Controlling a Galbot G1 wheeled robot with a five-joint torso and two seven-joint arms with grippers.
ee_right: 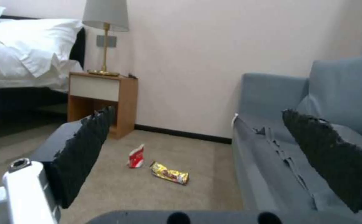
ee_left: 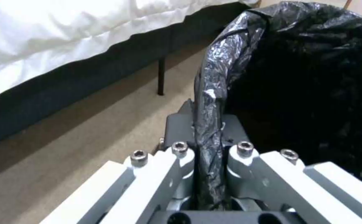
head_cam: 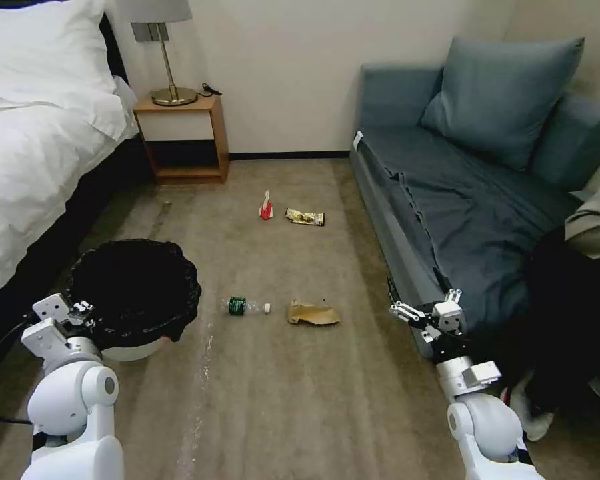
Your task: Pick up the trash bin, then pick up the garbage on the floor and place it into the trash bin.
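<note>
My left hand [ee_left: 208, 152] pinches only the trash bin [head_cam: 137, 293]'s bag-covered rim, which might slip; my right hand [head_cam: 417, 313] hangs open beside the sofa [head_cam: 447, 220].

Bed [head_cam: 27, 133], white linen, left. Wooden nightstand [head_cam: 183, 139] against far wall, brass lamp [head_cam: 170, 67] on top. Blue-grey sofa [head_cam: 460, 200], right, with matching cushion [head_cam: 503, 100]. Beige carpet [head_cam: 280, 400] throughout.
</note>
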